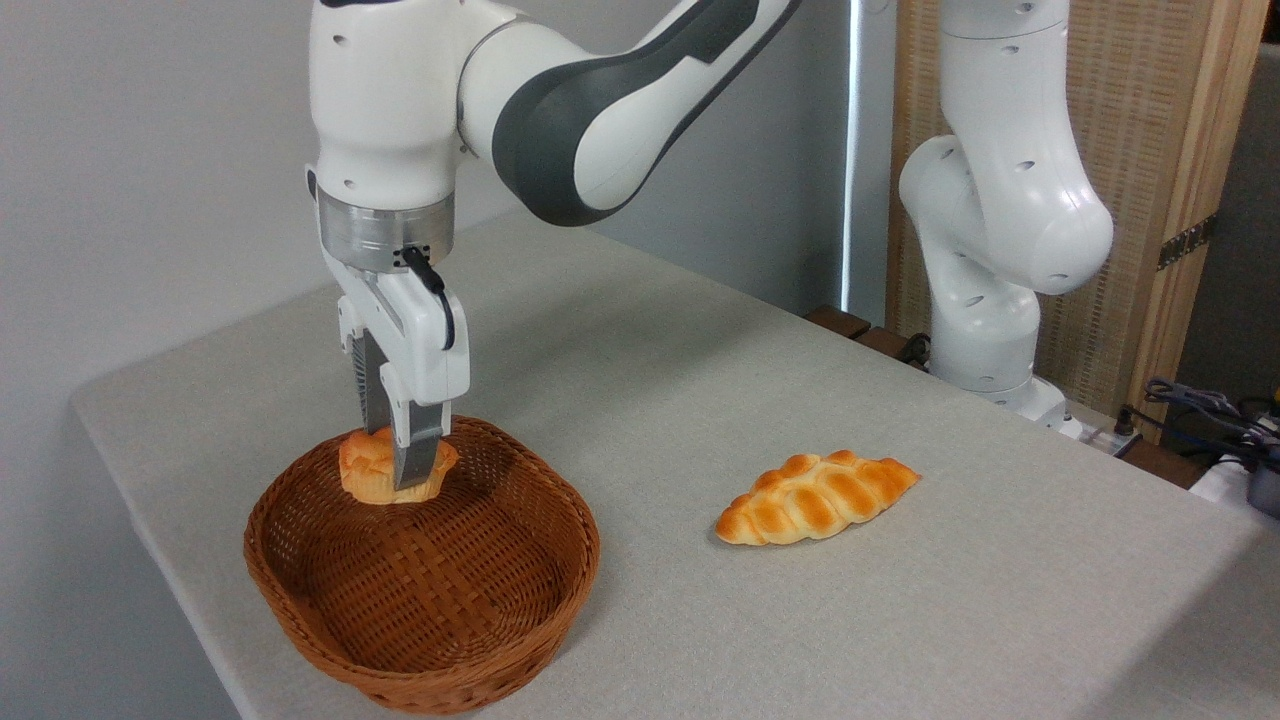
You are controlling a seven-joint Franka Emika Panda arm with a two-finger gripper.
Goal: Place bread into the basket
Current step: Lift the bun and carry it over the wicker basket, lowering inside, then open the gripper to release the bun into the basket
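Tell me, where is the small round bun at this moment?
The bun is at lower left, held between the fingers of the gripper over the back part of the basket.

I see the basket [420, 590] near the table's [700, 380] front-left edge, the bun [372, 470] over its far-left part, the braided loaf [815, 497] lying on the table to its right.

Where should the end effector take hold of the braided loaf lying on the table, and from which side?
Grip the braided loaf across its thick middle, coming straight down from above. It lies flat on the table with tapering pointed ends, so the middle likely gives the fingers the most to hold. Nothing crowds it; the basket sits apart.
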